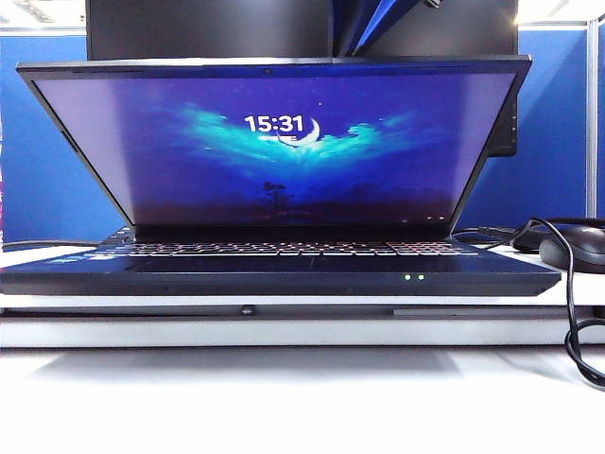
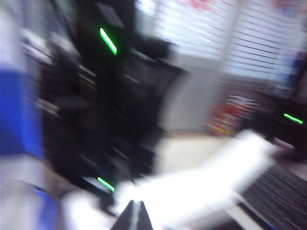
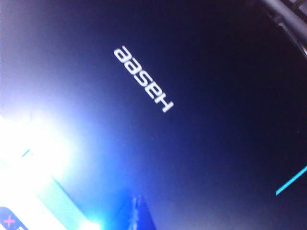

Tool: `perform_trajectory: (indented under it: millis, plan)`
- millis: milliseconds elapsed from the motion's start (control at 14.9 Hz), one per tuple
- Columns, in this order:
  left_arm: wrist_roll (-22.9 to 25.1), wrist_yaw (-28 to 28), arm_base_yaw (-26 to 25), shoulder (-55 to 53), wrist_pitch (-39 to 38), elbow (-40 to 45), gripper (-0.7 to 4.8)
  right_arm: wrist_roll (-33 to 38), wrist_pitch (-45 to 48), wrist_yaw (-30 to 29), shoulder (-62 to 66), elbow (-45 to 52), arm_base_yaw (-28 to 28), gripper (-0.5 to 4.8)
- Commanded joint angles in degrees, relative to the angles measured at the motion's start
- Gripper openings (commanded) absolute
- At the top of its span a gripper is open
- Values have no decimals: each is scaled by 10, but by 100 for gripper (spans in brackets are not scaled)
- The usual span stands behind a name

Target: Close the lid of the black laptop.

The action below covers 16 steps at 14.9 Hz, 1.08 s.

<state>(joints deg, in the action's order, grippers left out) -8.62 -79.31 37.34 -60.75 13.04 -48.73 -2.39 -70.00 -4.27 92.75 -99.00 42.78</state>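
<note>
Right pincer [image 3: 136, 211] behind tilted lid [image 1: 274, 142]; left pincer [image 2: 134, 215] blurred

A black mouse [image 1: 575, 248] is sitting at the right edge of the exterior view, its black cable [image 1: 571, 312] looping down over the white worktop [image 1: 284, 397]. A black monitor [image 1: 208, 28] is standing along the top, with blue partition panels [image 1: 43, 142] filling the background behind it.
</note>
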Motion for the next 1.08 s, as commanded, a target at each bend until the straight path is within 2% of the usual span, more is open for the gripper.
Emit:
perform_trajectory:
  millis: [67,202,269,470,538,672,807,941,1075]
  plan:
    - [-29,72,-1,28,34,-37,-6,-3,-26,-3,-2,0,1,-5]
    - [-40,139,-1,49,29,-40,-6,-8,-37,-3,-2,0,1,-5]
    - [-37,223,-2,66,-6,-40,-6,-9,-45,-3,-2,0,1,-5]
    - [2,431,-22,76,-142,-40,-6,-11,-43,0,-2,21,-1,-5]
    - [33,548,-22,76,-204,-40,-6,-13,-42,7,-2,39,-3,-5]
    - [72,675,-22,74,-270,-40,-6,-12,-21,7,-2,64,-2,-5]
    - [108,780,-22,73,-334,-40,-6,-9,4,8,-2,79,-2,-5]
    - [135,858,-22,57,-396,-40,-6,-8,23,8,-2,83,-3,-5]
    - [162,868,-22,29,-433,-40,-6,-8,28,8,-2,83,-3,-5]
